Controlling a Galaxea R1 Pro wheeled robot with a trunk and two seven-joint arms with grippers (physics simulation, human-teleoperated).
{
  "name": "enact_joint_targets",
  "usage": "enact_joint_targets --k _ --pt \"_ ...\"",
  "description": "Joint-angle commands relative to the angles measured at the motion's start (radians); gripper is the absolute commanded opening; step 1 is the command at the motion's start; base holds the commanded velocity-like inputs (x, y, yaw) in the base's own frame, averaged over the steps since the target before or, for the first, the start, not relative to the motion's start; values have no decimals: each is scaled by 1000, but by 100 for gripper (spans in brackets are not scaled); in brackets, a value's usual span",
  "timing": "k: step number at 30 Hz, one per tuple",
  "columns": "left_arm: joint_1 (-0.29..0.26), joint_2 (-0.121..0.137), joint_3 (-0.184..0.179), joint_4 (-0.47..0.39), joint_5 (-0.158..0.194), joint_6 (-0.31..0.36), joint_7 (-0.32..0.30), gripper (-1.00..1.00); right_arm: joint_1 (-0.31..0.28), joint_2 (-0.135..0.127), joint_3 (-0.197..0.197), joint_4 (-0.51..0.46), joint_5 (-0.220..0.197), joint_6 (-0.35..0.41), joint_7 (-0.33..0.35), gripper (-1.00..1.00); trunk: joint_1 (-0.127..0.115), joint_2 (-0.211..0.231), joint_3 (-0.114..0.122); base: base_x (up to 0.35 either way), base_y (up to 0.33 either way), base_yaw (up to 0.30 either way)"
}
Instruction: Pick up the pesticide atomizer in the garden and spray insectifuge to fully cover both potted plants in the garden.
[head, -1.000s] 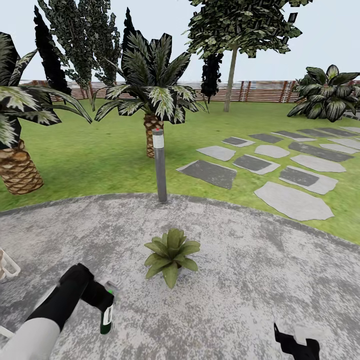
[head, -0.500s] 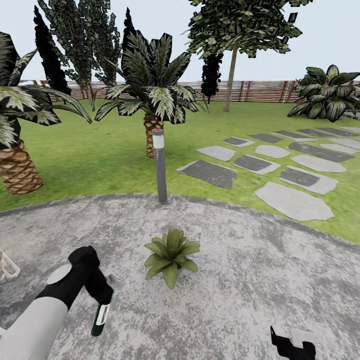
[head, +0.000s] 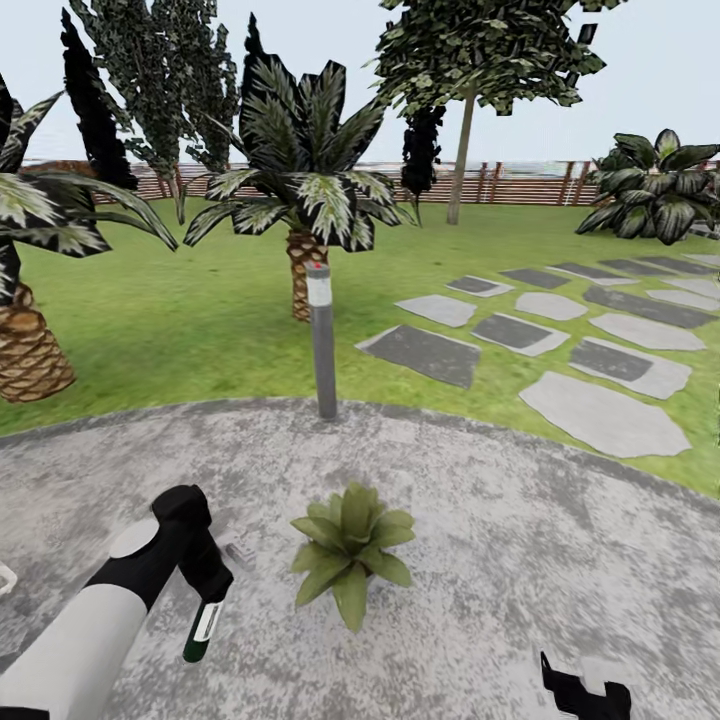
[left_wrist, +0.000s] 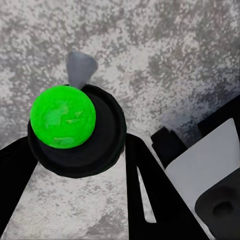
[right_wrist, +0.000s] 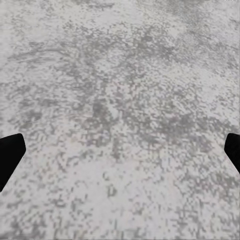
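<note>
While the left gripper is clamped on the pesticide atomizer, which hangs just left of the potted plant, I'd tilt its nozzle toward those leaves before spraying. Right gripper idles open; bollard lamp stands beyond.

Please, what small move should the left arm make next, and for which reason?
Probably swing the left hand toward the plant and aim the atomizer at it. The hand holds the bottle hanging downward over the patio, off to the plant's left and apart from its leaves, so spray from here would likely hit stone instead.
</note>
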Motion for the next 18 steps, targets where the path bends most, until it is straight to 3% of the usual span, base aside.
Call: enact_joint_targets --k 1,7,9,10,13,14,15,18 --pt "0 1 -4 0 -7 11 -10 -100 -1 0 -7 1 11 -4 -2 100 0 0 -1 323 103 -195" --pt "5 1 -7 8 -7 10 -9 -100 -1 0 -7 1 11 -4 -2 100 0 0 -4 310 99 -261" --pt "7 2 -10 13 -7 4 -8 -100 -1 0 -7 1 11 -4 -3 100 0 0 -4 29 9 -41" --pt "15 -57 -3 182 7 -62 161 -100 -1 0 -7 3 12 -2 -2 100 0 0 -4 0 0 0" --pt "14 -62 -2 174 8 -61 162 -100 -1 0 -7 3 12 -3 -2 100 0 0 -4 0 0 0" --pt "14 -68 -3 173 7 -60 162 -100 -1 0 -7 3 12 -3 -2 100 0 0 -4 0 0 0" --pt "6 -98 -5 169 6 -60 162 -100 -1 0 -7 3 12 -3 -2 100 0 0 -4 0 0 0" --pt "4 -107 -6 169 6 -60 162 -100 -1 0 -7 3 12 -3 -2 100 0 0 -4 0 0 0"
